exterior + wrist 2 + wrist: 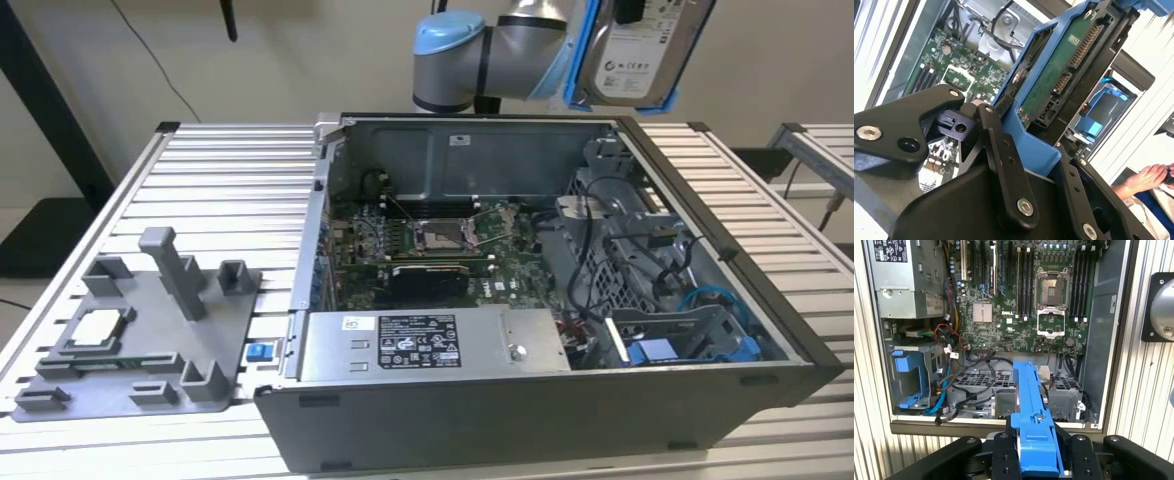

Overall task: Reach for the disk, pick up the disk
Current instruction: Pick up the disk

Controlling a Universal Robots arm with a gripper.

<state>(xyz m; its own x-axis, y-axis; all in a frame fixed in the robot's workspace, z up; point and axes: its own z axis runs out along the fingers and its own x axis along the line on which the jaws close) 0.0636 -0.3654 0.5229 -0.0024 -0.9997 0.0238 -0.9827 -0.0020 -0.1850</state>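
Note:
The disk [630,52], a silver-grey drive with a white label in a blue bracket, hangs high above the open computer case's back right corner in the exterior view. In the second wrist view its green circuit-board side [1056,82] faces the camera, with the blue bracket [1026,135] clamped between black fingers [999,150]. The first wrist view sees the bracket [1034,405] edge-on over the case, and my gripper [1037,442] is shut on the disk from both sides.
Below stands the open computer case [534,420] with its motherboard [427,240], power supply [427,345] and a bare blue caddy [674,350]. A grey fixture [160,300] holding a small silver chip [91,330] lies at the exterior view's left. A person's hand [1149,177] rests beside the table.

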